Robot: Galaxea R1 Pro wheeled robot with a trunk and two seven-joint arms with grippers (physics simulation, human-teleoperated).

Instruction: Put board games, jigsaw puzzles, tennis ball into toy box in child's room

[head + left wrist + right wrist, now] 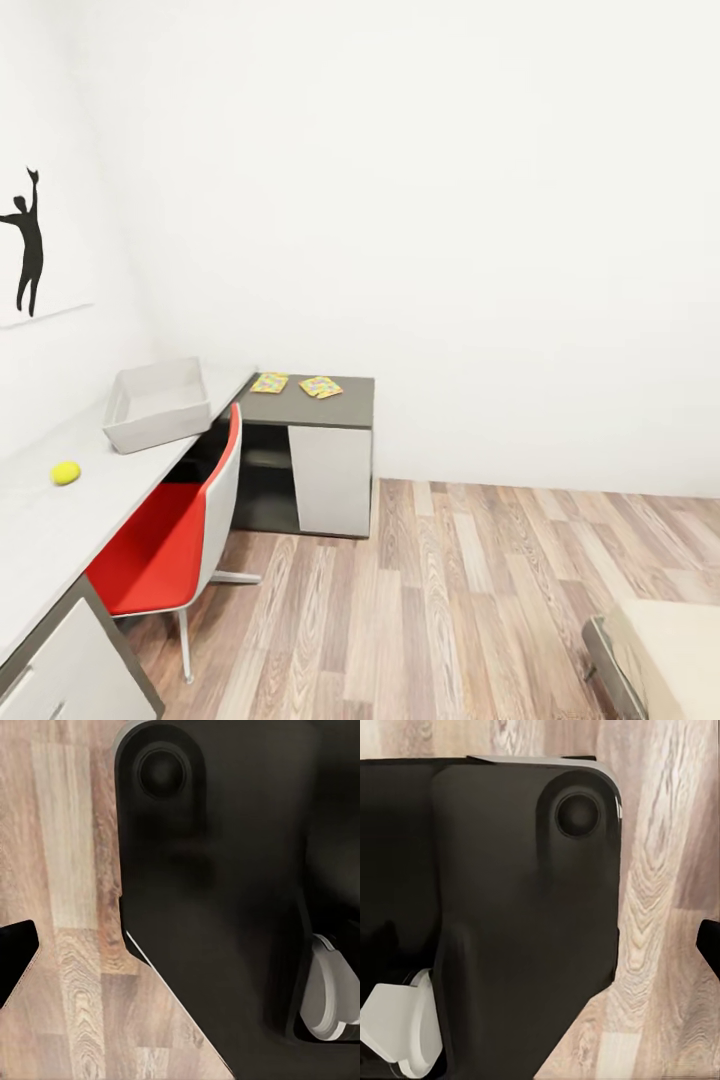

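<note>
Resting on the table (60,520): one toy box (157,405), one tennis ball (66,472), two jigsaw puzzles (295,384). A bed corner (665,650) is cut off. Finger states cannot be told.

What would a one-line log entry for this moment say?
phase: approaching table | toy box: on table, looks empty | tennis ball: on table | jigsaw puzzles: on dark wing | hands: pointing at floor
</note>
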